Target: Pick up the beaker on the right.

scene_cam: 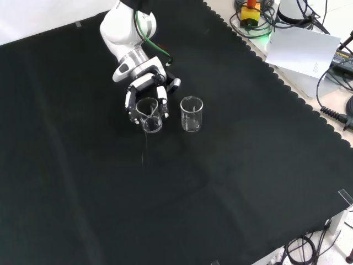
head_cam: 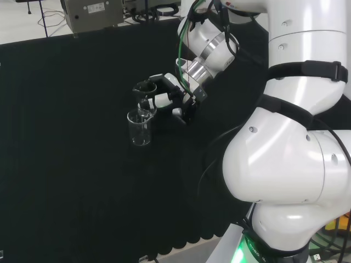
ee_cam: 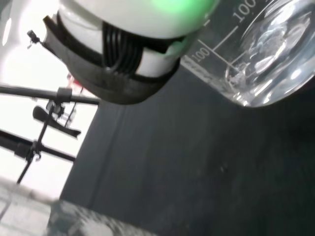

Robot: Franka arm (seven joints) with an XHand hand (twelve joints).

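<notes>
I see two clear beakers on the black cloth (scene_cam: 83, 182). In the front view the held beaker (scene_cam: 150, 114) is the left one, with the hand (scene_cam: 144, 88) coming down from the top and its fingers (scene_cam: 162, 101) curled round the glass, one on each side of the rim. The second beaker (scene_cam: 191, 114) stands just beside it to the right, upright, apart from the hand.

In the head view the same pair sits one behind the other: the held beaker (head_cam: 145, 93) is farther off, inside the fingers of the hand (head_cam: 171, 97), and the free beaker (head_cam: 140, 126) is nearer the camera, just in front of it. I can't tell from either view if the held beaker is lifted off the cloth or resting on it.

Wrist view: the base of the held beaker (ee_cam: 266, 54) is close up and tilted in the picture, printed scale marks on its wall, and it looks empty. White arm links (head_cam: 290, 142) are at the right of the head view
</notes>
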